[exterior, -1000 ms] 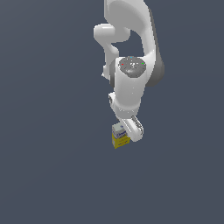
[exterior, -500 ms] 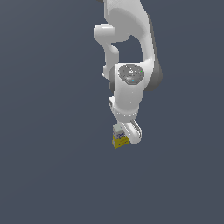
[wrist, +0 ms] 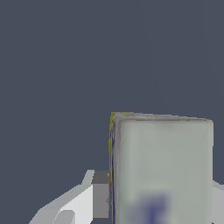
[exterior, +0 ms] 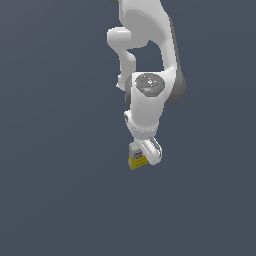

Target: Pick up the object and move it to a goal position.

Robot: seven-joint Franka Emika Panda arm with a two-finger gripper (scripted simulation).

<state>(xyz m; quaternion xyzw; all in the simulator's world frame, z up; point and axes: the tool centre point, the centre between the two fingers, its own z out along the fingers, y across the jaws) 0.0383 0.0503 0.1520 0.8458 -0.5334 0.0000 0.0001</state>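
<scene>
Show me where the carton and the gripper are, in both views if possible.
carton (exterior: 136, 159), exterior view, on its yellow lower side.
carton (wrist: 162, 166), wrist view, on its pale top face.
gripper (exterior: 145, 156), exterior view, between the fingertips.

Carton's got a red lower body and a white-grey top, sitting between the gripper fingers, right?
Not red: the carton's lower body is yellow, as the exterior view shows. The white-grey top is right, and in the wrist view the carton does sit between the fingers of the gripper.

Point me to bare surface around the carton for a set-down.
Plain grey surface lies bare on every side of the carton in the exterior view. The only crowded spot is the carton itself, with the claw around it and the arm above.
</scene>
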